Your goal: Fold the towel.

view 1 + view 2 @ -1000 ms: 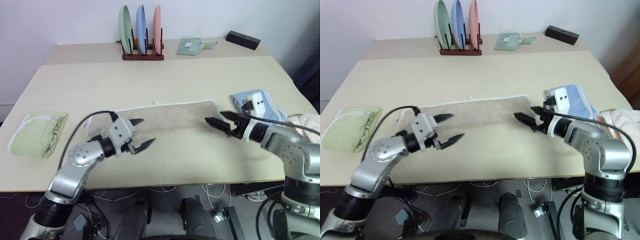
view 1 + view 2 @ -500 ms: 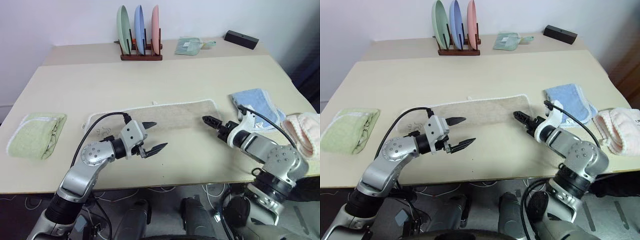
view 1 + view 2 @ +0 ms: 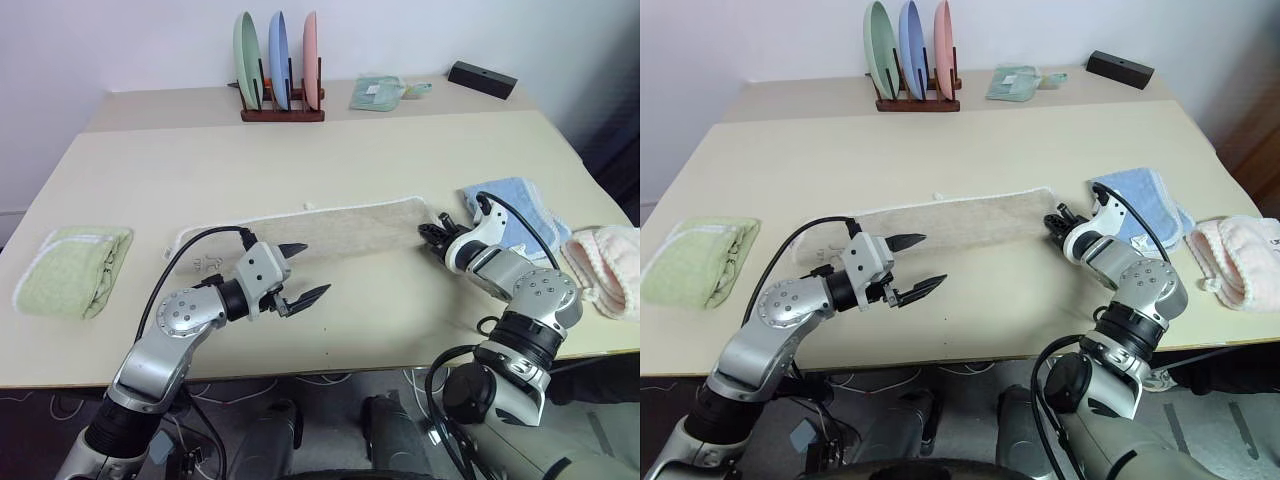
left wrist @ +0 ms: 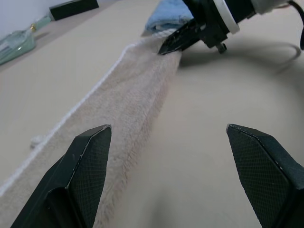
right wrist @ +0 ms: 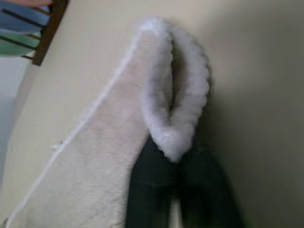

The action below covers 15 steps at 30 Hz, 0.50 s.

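Observation:
The towel (image 3: 330,228) is a long beige strip with white corded edging, lying flat across the middle of the table (image 3: 330,160). My right gripper (image 3: 428,236) is shut on the towel's right end; in the right wrist view the fluffy edge (image 5: 173,114) is pinched and bunched between the two black fingers (image 5: 147,185). My left gripper (image 3: 314,270) hangs open just above the table in front of the towel's left half, holding nothing. In the left wrist view its fingers (image 4: 90,166) frame the towel (image 4: 128,109) and the right gripper (image 4: 166,47) at the far end.
A light green folded towel (image 3: 70,268) lies at the table's left edge. A light blue towel (image 3: 510,205) and a pink one (image 3: 600,265) lie at the right. A plate rack (image 3: 280,70), a small green plastic item and a black box (image 3: 483,78) stand at the back.
My right gripper has moved forward to the towel's right end, rolled over and shut on it. The left gripper has stayed open in place.

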{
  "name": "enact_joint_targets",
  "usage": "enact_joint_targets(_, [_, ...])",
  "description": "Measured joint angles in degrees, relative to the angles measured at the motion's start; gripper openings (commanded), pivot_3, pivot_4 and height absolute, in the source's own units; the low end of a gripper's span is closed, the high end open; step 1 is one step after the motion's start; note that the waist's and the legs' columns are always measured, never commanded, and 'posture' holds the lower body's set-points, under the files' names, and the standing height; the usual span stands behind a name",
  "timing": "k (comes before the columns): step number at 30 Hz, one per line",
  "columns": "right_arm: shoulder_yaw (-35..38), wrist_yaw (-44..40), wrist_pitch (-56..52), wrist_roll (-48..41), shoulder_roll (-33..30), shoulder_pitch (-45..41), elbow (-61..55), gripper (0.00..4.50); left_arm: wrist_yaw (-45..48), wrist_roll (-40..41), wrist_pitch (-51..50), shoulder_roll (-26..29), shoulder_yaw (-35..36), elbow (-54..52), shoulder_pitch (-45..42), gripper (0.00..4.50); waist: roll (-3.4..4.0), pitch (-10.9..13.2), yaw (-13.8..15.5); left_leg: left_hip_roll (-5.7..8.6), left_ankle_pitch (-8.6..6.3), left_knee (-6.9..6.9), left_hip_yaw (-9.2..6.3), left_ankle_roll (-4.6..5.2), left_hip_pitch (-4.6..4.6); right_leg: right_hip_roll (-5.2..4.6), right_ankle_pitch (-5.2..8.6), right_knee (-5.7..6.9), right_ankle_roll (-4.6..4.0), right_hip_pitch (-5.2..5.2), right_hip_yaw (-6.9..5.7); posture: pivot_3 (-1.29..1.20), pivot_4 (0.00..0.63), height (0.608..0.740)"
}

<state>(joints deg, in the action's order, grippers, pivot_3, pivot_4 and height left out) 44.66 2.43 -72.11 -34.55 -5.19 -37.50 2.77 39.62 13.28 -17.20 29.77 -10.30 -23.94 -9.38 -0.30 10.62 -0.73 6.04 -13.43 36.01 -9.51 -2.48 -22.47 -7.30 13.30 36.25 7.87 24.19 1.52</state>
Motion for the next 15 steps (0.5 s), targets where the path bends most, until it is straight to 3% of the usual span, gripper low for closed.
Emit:
enact_joint_targets(3, [-2.1, -1.0, -0.5, -0.6, -3.2, 2.1, -2.2, 0.06, -0.1, -0.1, 0.0, -0.1, 0.1, 0.0, 0.1, 3.97, 0.04, 0.0, 0.1, 0.01, -0.01, 0.00, 0.00, 0.01, -0.04, -0.01, 0.00, -0.04, 0.01, 0.01, 0.00, 0.00, 0.150, 0.738])
enact_joint_targets(8, [-7.6, -7.7, -0.8, -1.5, -16.9, 5.6, -10.1, 0.06, 0.4, -0.3, 0.3, 0.1, 0.2, 0.8, -0.2, 3.97, 0.09, 0.0, -0.2, 0.01, -0.03, -0.04, 0.04, 0.04, -0.04, -0.02, 0.02, -0.08, 0.03, 0.01, -0.02, 0.00, 0.150, 0.738])
enact_joint_targets(11, [-15.8, -14.1, 2.5, -0.2, -25.1, 8.3, -13.5, 0.06, 1.1, -0.4, 0.7, 0.1, 0.1, 1.7, -0.5, 3.97, 0.11, 0.0, -0.7, -0.06, -0.03, -0.09, 0.11, 0.06, 0.00, 0.04, 0.02, -0.10, 0.03, 0.02, -0.02, 0.00, 0.150, 0.738])
enact_joint_targets(15, [-30.1, -22.9, 9.8, 2.8, -30.8, 9.4, -18.5, 0.06, 1.7, -0.9, 1.3, 0.0, -0.1, 2.9, -1.3, 3.97, 0.11, 0.0, -1.0, -0.11, -0.03, -0.07, 0.11, 0.06, -0.02, 0.07, 0.02, -0.12, 0.03, 0.02, -0.02, 0.00, 0.150, 0.738])
